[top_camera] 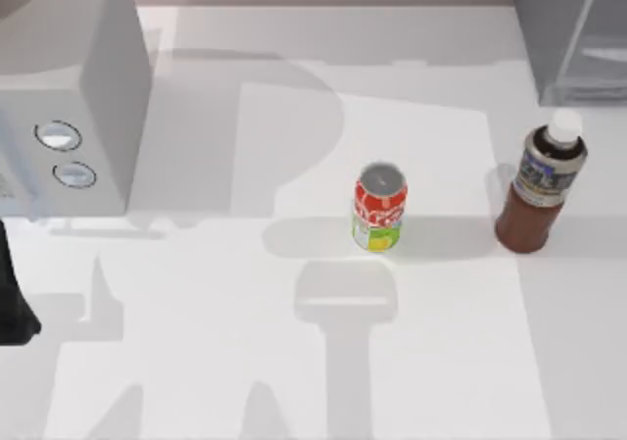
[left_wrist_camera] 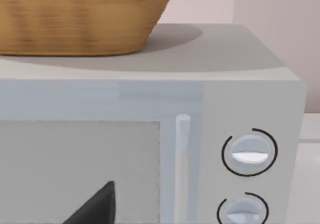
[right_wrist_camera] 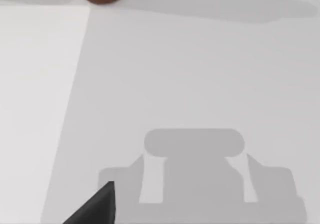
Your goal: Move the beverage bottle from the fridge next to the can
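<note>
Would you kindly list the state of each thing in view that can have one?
beverage bottle: upright, capped, on the table outside the fridge, right of the can with a gap between.
can: upright on the table, top closed.
fridge: at the table's far right corner; door state cannot be told.
microwave: door shut, at the table's left.
basket: resting on top of the microwave.
</note>
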### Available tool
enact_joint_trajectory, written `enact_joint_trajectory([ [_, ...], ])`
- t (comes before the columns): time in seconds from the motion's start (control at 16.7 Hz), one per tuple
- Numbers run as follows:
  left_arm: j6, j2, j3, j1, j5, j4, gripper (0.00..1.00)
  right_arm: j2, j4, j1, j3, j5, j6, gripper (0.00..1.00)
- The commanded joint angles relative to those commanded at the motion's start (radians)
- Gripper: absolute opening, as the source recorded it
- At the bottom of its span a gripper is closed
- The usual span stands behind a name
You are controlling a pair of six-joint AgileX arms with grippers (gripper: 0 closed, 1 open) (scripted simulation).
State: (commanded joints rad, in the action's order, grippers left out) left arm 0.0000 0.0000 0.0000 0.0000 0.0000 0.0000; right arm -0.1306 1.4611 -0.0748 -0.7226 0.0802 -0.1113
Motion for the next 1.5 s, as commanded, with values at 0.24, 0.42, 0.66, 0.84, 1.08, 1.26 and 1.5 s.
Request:
enact_joint_trajectory([
  [0.24, 0.000, 0.000, 0.000, 0.000, 0.000, 0.000, 1.00, 0.274, 0.004, -0.273, -0.123, 0.178, -0.266, 1.00],
  [0.42, 0.000, 0.000, 0.000, 0.000, 0.000, 0.000, 1.00, 0.585, 0.010, -0.579, -0.231, 0.338, -0.566, 1.00],
  [0.66, 0.000, 0.000, 0.000, 0.000, 0.000, 0.000, 1.00, 1.075, 0.020, -1.037, -0.374, 0.542, -1.040, 1.00],
  [0.84, 0.000, 0.000, 0.000, 0.000, 0.000, 0.000, 1.00, 1.421, 0.024, -1.334, -0.467, 0.670, -1.381, 1.00],
  [1.08, 0.000, 0.000, 0.000, 0.000, 0.000, 0.000, 1.00, 1.757, 0.029, -1.600, -0.559, 0.792, -1.728, 1.00],
  [1.26, 0.000, 0.000, 0.000, 0.000, 0.000, 0.000, 1.00, 1.902, 0.031, -1.704, -0.600, 0.845, -1.882, 1.00],
  [1.5, 0.000, 0.000, 0.000, 0.000, 0.000, 0.000, 1.00, 1.954, 0.032, -1.736, -0.616, 0.866, -1.944, 1.00],
])
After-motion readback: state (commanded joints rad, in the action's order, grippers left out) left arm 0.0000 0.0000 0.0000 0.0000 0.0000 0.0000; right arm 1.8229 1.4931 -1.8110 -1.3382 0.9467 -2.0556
